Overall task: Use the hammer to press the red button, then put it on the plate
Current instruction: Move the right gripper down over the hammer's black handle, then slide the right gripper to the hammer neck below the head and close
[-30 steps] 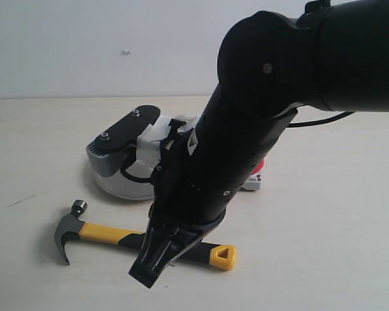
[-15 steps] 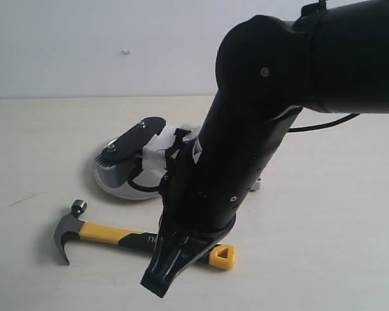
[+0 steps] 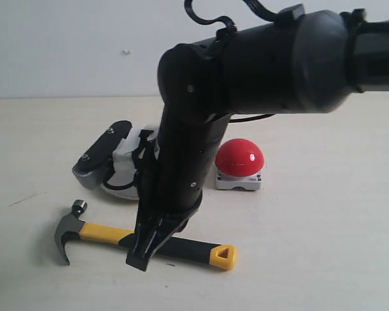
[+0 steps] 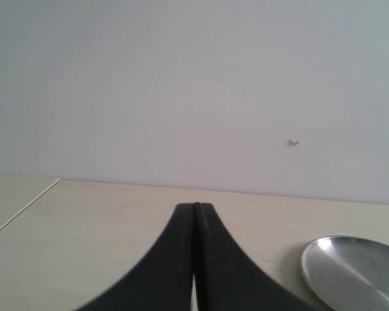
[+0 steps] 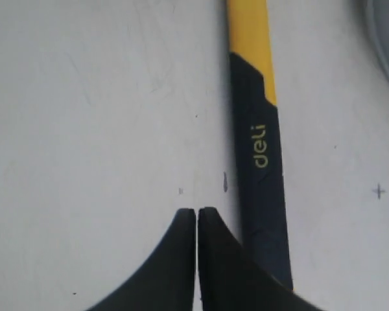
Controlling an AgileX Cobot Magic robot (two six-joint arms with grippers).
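Right hand (image 3: pixel 141 258), closed and empty, hangs by the hammer (image 3: pixel 188 249), which lies flat, head pointing left.

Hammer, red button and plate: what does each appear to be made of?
Hammer: dark, dull metal head, probably steel; yellow neck and matte black grip lettered "deli" look like plastic or rubber. Red button: glossy dome with a highlight, likely plastic, on a grey base. Plate: silvery metal, brushed sheen with soft reflections.
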